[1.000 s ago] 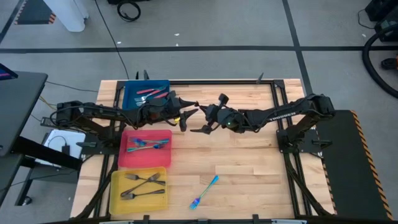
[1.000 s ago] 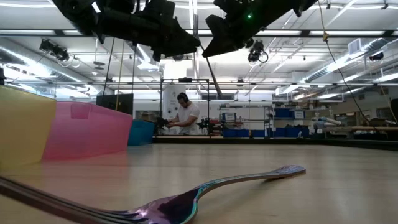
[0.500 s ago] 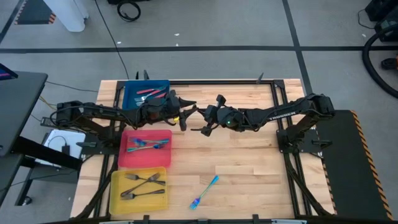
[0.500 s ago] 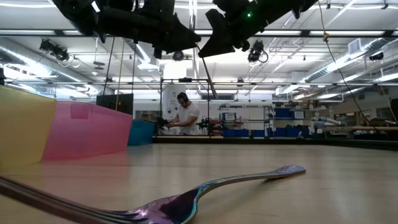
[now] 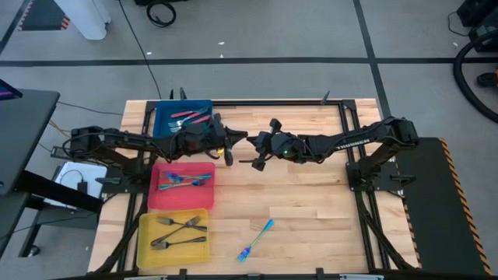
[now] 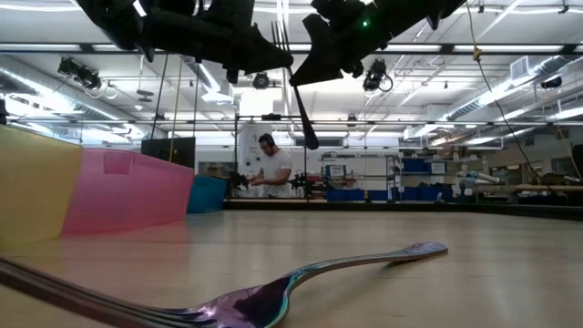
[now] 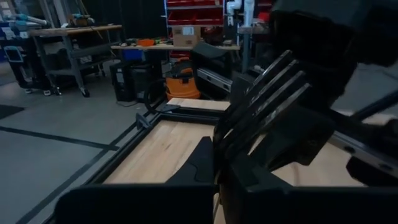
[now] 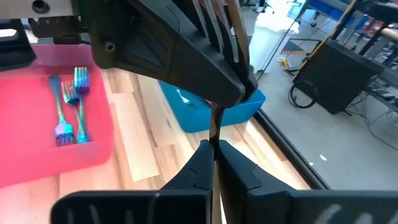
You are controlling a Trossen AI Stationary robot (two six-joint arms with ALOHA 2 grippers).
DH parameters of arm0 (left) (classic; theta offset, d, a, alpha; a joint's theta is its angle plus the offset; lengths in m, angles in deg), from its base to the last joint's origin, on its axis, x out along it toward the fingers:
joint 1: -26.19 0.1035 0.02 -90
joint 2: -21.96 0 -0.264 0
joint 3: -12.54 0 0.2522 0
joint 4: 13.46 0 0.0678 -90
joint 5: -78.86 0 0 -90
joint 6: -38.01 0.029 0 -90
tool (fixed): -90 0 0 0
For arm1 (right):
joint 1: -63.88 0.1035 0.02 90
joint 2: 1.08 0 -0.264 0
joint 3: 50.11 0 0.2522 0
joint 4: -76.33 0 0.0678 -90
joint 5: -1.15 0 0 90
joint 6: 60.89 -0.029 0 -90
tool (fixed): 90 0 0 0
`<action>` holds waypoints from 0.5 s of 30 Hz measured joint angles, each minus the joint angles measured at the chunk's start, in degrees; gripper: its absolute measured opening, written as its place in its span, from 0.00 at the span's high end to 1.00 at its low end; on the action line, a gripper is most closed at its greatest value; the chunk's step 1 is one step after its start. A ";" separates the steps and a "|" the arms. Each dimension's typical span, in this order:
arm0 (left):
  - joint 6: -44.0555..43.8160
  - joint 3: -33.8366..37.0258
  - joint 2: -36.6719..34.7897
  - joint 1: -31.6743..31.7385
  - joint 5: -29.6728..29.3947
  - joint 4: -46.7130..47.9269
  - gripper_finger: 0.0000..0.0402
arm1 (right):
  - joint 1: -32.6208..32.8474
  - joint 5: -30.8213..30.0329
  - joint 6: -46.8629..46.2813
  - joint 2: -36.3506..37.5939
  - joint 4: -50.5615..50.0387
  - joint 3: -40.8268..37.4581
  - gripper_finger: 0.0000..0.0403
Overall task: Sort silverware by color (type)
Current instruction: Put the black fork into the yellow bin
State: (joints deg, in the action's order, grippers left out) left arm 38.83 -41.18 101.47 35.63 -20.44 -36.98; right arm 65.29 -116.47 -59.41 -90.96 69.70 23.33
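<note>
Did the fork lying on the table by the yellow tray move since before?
No. In the high view the fork lies at the same spot and angle, right of the yellow tray, as a second ago. Neither claw is near it.

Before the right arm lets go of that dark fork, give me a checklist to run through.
1. Left gripper shut on the dark fork near its tines: ok.
2. Right gripper pinching the handle, not yet released: ok.
3. Dark fork held in the air, well above the table: ok.
4. Yellow tray, which holds the other dark forks, has room: ok.
5. Left grip firm enough to carry alone: cannot tell.
6. Everything sorted: not ok, a blue fork lies on the table.
</note>
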 joint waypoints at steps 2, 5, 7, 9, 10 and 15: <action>1.66 0.00 -0.18 -0.15 0.11 1.20 0.99 | 0.00 0.74 0.02 0.00 -0.89 0.00 0.95; 3.76 0.00 -1.88 -0.87 0.11 4.04 0.99 | 0.10 0.80 -0.05 -0.02 -1.66 0.05 0.92; 5.39 0.04 -3.68 -1.49 -1.71 7.76 0.99 | 0.25 0.77 0.01 0.10 -3.59 0.02 0.91; 6.18 0.11 -6.72 -2.24 -2.15 12.69 0.99 | 0.50 1.35 0.03 -0.01 -4.99 0.02 0.91; 6.18 -0.20 -8.20 -2.91 -2.13 15.05 1.00 | 0.64 1.29 0.04 0.00 -5.62 0.02 0.90; 2.06 -4.33 -15.54 -7.41 -1.02 35.91 1.00 | 0.96 1.12 0.08 0.00 -9.24 0.02 0.91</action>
State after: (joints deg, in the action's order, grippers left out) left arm 40.89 -45.52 85.93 28.22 -21.46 -1.07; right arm 66.25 -115.35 -59.33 -90.96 60.47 23.36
